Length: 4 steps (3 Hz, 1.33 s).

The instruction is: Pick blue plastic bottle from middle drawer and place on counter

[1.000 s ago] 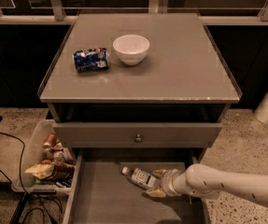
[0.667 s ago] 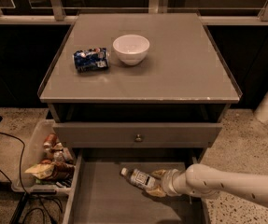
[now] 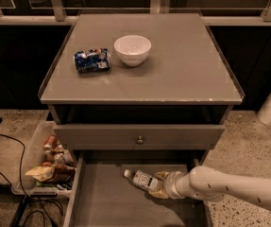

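The blue plastic bottle (image 3: 141, 179) is seen lying on its side on the floor of the open middle drawer (image 3: 102, 205), toward the far right, with its white cap turned to the far left. Its right end is pinched by the hand (image 3: 157, 185), which is extended in from the right on a white arm (image 3: 229, 188). On the tabletop (image 3: 182, 65), a white bowl (image 3: 132, 49) and a crushed blue-and-white can (image 3: 92, 60) are set just beside each other just left of centre. A bin (image 3: 31, 160) of packets is placed on the ground left of the drawer.
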Each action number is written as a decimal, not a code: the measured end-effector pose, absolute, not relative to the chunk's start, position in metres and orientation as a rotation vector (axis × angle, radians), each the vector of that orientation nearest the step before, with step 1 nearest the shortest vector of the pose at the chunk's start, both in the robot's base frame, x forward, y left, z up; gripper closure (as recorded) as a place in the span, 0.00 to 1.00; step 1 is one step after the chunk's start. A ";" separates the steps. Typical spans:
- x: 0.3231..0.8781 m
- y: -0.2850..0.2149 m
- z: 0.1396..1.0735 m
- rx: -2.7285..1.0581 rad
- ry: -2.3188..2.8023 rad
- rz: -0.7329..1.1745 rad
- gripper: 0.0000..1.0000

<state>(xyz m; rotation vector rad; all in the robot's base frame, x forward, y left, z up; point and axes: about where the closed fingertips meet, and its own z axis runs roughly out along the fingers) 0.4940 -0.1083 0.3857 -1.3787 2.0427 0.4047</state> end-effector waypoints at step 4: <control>0.436 -0.174 0.567 -1.449 1.803 0.352 1.00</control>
